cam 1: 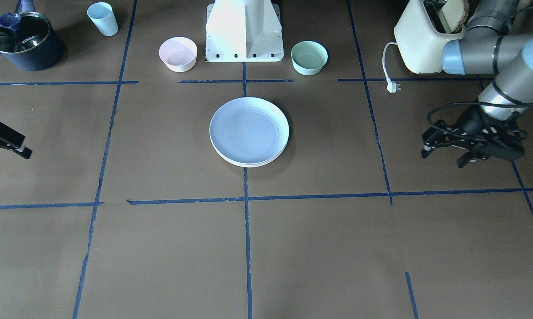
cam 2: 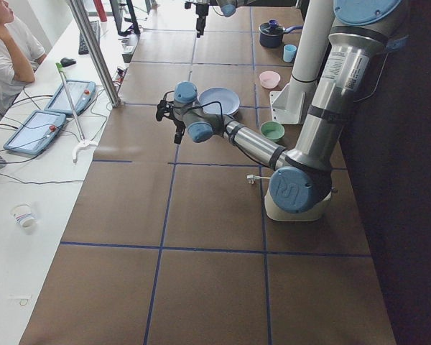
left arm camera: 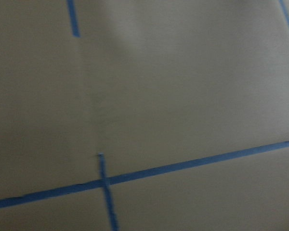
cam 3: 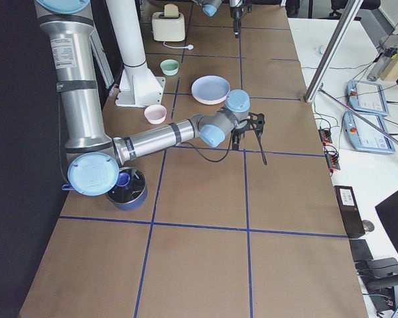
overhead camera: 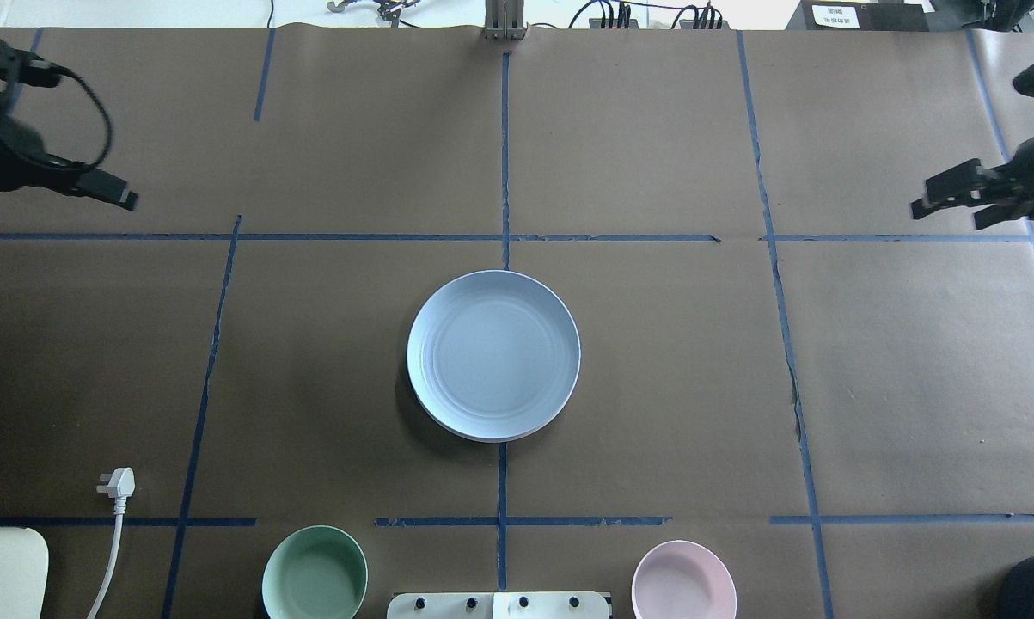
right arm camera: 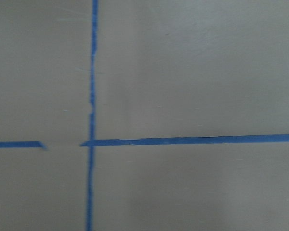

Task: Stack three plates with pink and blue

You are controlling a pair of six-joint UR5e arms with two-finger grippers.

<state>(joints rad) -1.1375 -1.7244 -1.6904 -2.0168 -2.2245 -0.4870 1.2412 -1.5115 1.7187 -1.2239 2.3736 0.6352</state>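
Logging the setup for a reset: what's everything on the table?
Plates: one stack, blue on top, cream rim beneath, centre.
Pink bowl: one, pink, by the base, robot's right.
Green bowl: one, mint, by the base, robot's left.
Pot: one, dark blue, right corner.
Cup: one, light blue, far right, beside pot.
Toaster: one, cream, left corner.
Plug: one, white, beside toaster.
Left tool: one, black, open, empty, left side.
Right tool: one, black, open, empty, right side.

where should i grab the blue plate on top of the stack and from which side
Take the blue plate by its upturned rim, coming down from above and pinching the lip inside and out. It lies flat, nested on the plates beneath, so there is likely no gap to slide under.
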